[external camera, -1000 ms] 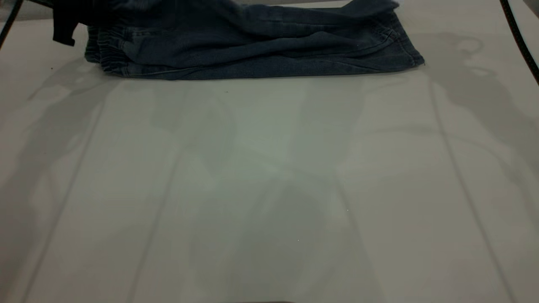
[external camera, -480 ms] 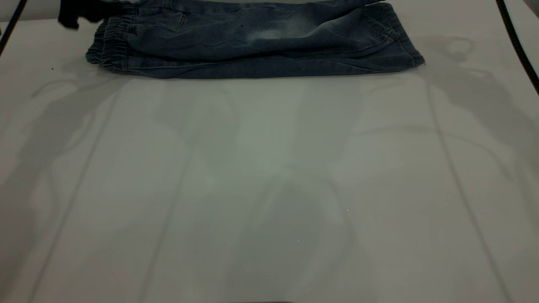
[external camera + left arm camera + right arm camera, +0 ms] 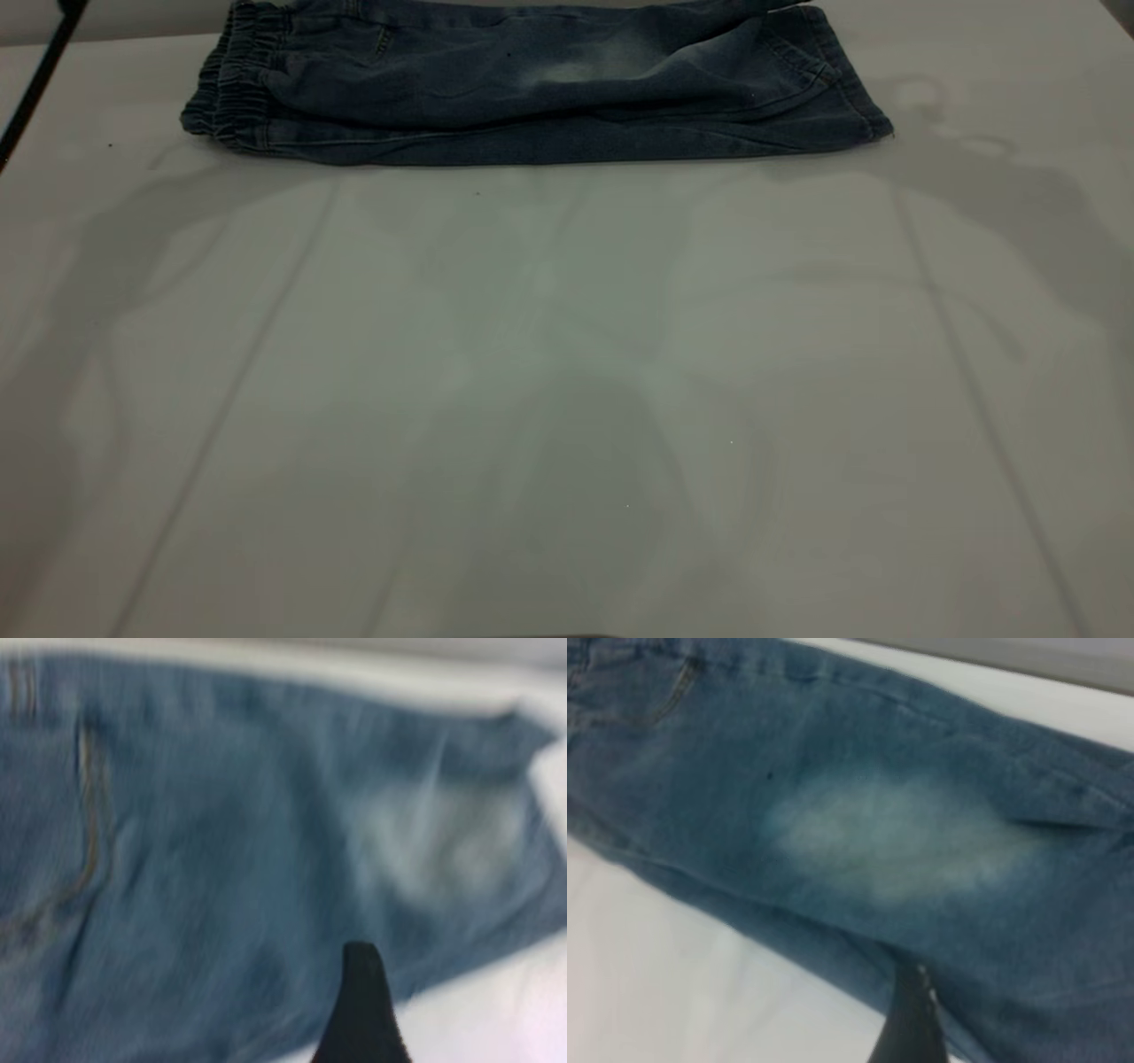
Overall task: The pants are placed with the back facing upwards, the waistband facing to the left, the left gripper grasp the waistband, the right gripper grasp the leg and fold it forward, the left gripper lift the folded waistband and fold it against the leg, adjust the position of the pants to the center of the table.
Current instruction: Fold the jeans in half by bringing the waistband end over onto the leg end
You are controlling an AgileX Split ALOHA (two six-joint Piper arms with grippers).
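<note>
Although most of what I get from the exterior camera is bare table (image 3: 567, 399) crossed by soft shadows, the pants (image 3: 532, 89) lie at its far edge, folded lengthwise into a long band. Their long axis runs across the table, left to right, with the gathered waistband (image 3: 226, 97) at the left end and the stitched hems at the right. The leg (image 3: 567, 71) with the pale oval patch lies on top, a back pocket seam showing near the waistband. Neither arm shows in that view; only a black cable (image 3: 40, 80) slants across the far left corner. On the left wrist camera one dark fingertip of the left gripper (image 3: 363, 1010) hangs above the denim, near the edge where cloth meets table, and I cannot tell how its fingers are set. On the right wrist camera the right gripper (image 3: 908, 1019) shows a single dark finger above the leg, just off the faded patch; its grip is likewise unreadable.
</note>
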